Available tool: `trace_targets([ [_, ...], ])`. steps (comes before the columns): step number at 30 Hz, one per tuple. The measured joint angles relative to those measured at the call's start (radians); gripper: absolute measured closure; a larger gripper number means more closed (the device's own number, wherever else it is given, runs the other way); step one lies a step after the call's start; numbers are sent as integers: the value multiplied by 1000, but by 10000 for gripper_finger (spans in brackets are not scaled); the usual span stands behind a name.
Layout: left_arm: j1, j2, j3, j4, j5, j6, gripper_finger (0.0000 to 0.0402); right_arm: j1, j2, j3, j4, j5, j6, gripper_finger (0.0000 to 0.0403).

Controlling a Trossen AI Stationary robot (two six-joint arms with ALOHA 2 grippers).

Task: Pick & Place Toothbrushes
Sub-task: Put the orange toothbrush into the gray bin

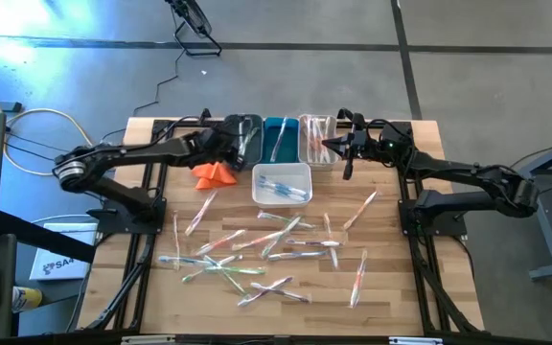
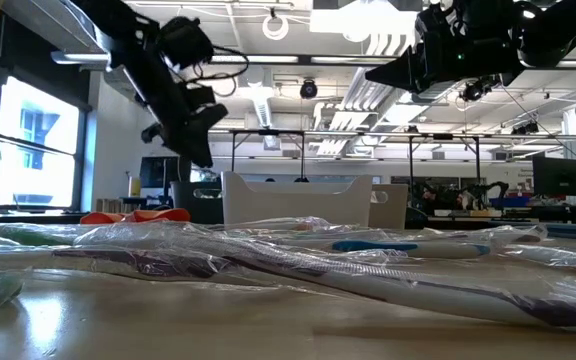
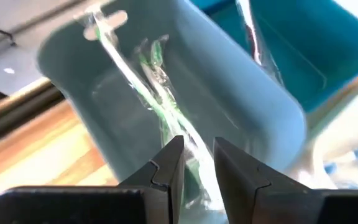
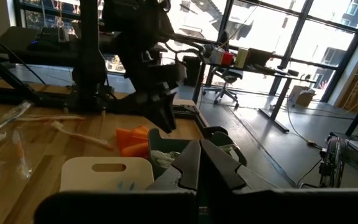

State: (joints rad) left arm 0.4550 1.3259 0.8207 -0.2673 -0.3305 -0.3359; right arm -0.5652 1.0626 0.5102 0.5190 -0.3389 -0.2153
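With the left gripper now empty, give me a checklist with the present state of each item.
1. Left gripper is over the grey bin: ok, the left wrist view looks down into it.
2. Green toothbrush is out of the jaws: ok, it lies in the bin, partly blurred.
3. Toothbrush matches the bin's contents: ok, other green ones lie inside.
4. Right gripper is out of the way: ok, it hovers shut over the clear bin, apart from the left arm.
5. Orange cloth is clear of the drop: ok, it lies beside the bin.
6. Loose toothbrushes left to sort: not ok, many remain on the table.
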Motion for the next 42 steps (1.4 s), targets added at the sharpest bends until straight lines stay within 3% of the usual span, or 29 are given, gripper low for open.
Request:
trace_targets([
  [5,-112,-101,-9,-19,-98,81,318,0,0,0,-15,0,0,400],
  [8,-173,-149,-48,-22,-94,106,318,0,0,0,-26,0,0,400],
  [13,-270,-219,-108,-47,-62,-5,318,0,0,0,-30,0,0,400],
  [22,-421,-281,-113,-111,-23,-17,318,0,0,0,-30,0,0,400],
  [42,-449,-274,-113,-58,-18,-10,318,0,0,0,-31,0,0,400],
])
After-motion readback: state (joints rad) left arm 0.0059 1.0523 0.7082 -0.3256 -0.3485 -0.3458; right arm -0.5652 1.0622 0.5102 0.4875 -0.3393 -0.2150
